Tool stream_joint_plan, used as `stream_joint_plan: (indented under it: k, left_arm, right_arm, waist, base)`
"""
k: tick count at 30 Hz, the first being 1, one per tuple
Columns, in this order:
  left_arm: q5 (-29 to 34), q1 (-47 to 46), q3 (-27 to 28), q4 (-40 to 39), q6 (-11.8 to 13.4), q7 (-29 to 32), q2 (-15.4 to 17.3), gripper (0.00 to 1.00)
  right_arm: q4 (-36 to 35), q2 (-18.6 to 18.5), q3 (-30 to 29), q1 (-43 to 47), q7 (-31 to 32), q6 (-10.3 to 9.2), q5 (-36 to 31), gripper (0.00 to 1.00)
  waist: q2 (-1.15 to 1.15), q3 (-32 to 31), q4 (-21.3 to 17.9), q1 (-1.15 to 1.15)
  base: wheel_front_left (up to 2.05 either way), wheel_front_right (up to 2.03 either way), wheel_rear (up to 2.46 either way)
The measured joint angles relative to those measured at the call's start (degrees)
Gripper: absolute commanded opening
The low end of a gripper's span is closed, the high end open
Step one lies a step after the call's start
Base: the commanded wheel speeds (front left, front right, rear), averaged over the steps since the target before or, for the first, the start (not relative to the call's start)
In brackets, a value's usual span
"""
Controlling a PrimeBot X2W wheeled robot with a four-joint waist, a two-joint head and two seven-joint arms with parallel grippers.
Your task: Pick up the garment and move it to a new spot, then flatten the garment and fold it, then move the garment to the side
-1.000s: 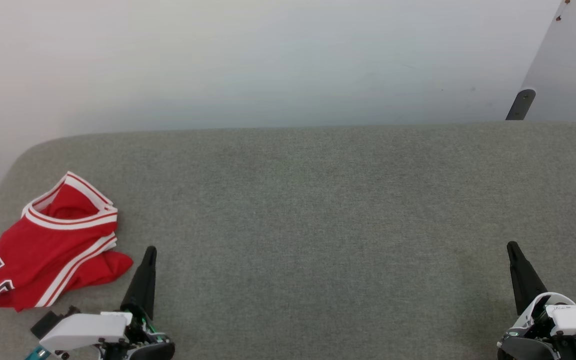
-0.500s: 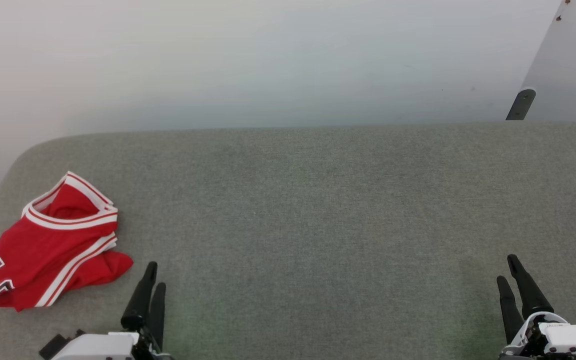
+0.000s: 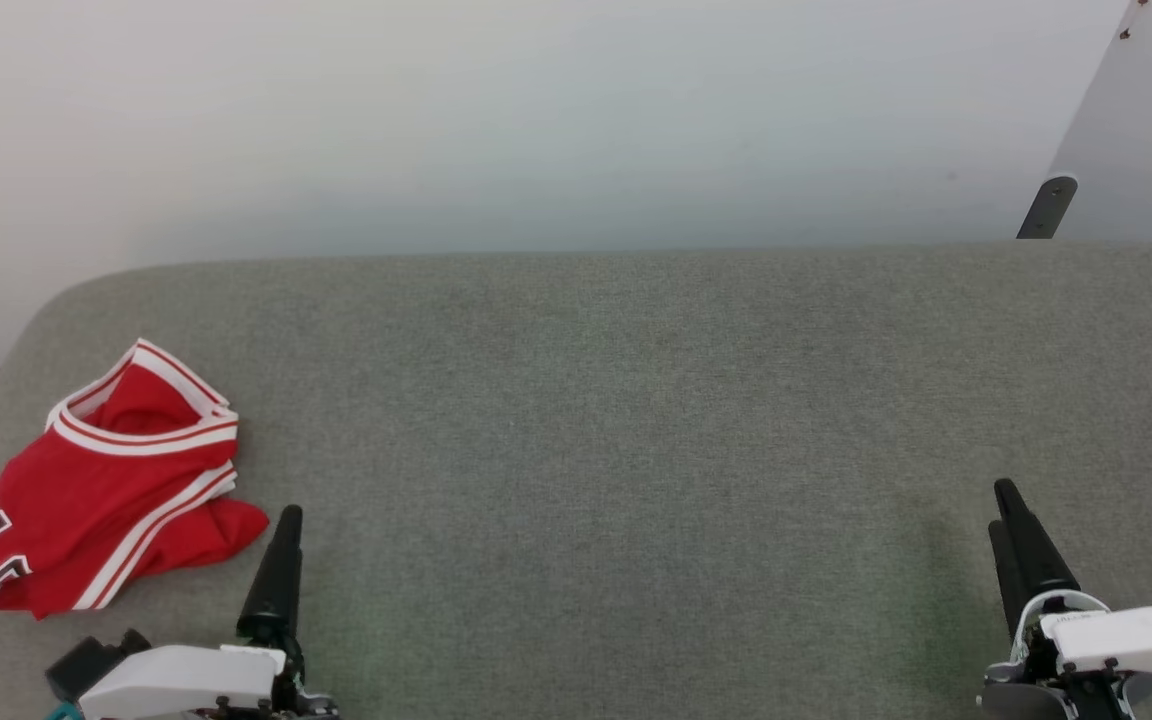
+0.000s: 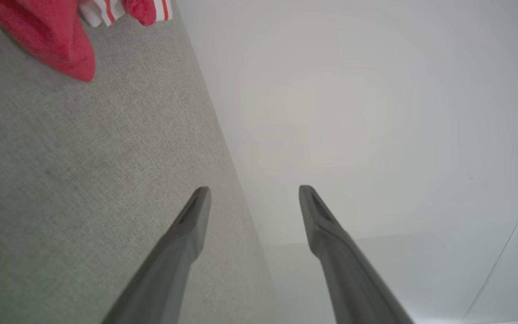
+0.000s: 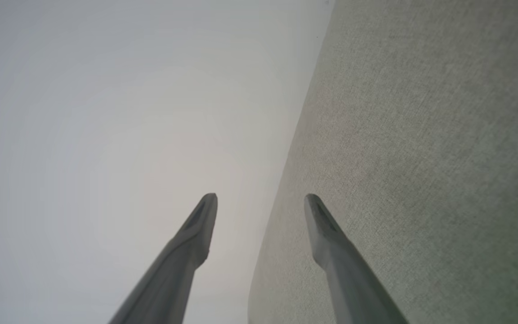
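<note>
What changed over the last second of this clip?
Both the left gripper and right gripper drew back toward the robot, then came forward again; both now stand open, holding nothing. The garment lies crumpled at the left of the grey surface, unmoved.

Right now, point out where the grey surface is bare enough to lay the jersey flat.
Bare: the grey surface from the garment to its right end, widest between the left tool and right tool. Crowded: the left end, where the garment lies crumpled.
</note>
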Motion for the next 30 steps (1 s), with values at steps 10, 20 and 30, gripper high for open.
stream_joint_plan:
  k: [10,20,30]
  left_arm:
    - [14.6,0.0,1.0,-1.2,0.4,-2.4,-0.3,1.0]
    - [27.6,0.1,0.9,-2.8,0.4,-4.5,-0.6,1.0]
    - [37.7,0.2,0.1,-2.8,0.9,-6.5,-0.2,1.0]
  right_arm:
    - [0.2,-0.8,0.8,-1.8,-2.5,0.0,-13.3,1.0]
    - [-0.1,-0.4,1.3,-2.1,-4.6,0.0,-27.0,1.0]
    - [1.2,-0.3,1.5,-3.2,-6.5,0.0,-40.5,1.0]
  waist:
    - [0.0,0.2,0.2,0.0]
    - [0.0,0.4,0.2,0.0]
    - [0.0,0.6,0.3,0.0]
  base:
    - [0.0,0.0,0.0]
    - [0.0,0.0,0.0]
    - [0.0,0.0,0.0]
